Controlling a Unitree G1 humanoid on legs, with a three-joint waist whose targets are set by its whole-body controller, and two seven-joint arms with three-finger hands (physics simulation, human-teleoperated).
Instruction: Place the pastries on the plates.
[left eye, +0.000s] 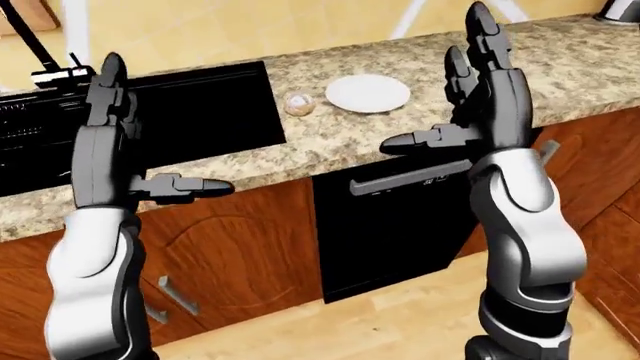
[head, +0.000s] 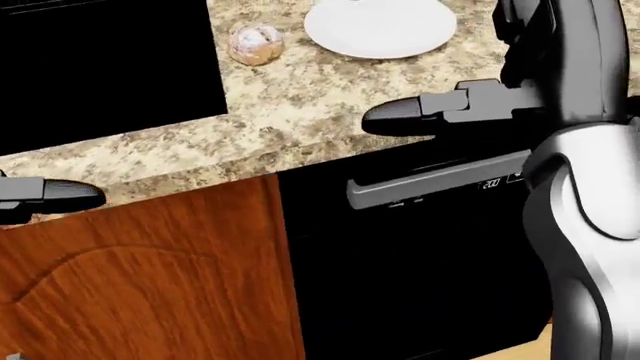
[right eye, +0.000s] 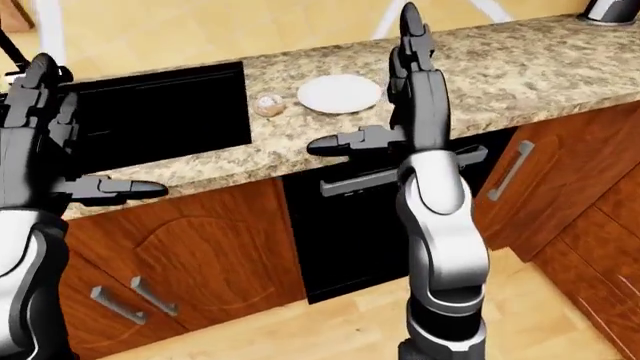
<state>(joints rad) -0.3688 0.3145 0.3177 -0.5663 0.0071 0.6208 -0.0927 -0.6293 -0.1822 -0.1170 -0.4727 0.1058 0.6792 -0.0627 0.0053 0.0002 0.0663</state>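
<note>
Nothing placed yet: pastry (head: 255, 43) sits on bench (left eye: 330, 135) at 9 o'clock of the bare plate (left eye: 367, 93). Left hand (left eye: 120, 142) and right hand (left eye: 470, 105) raised, spread, holding nothing.

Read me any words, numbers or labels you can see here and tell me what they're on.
Only one marking shows: small pale characters on the black dishwasher panel, above the right end of its handle in the head view, reading roughly "200".
Nothing else carries text.

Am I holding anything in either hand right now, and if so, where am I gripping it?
Nothing. The left hand and right hand are raised, open and empty; the pastry lies on the counter beside the plate.
</note>
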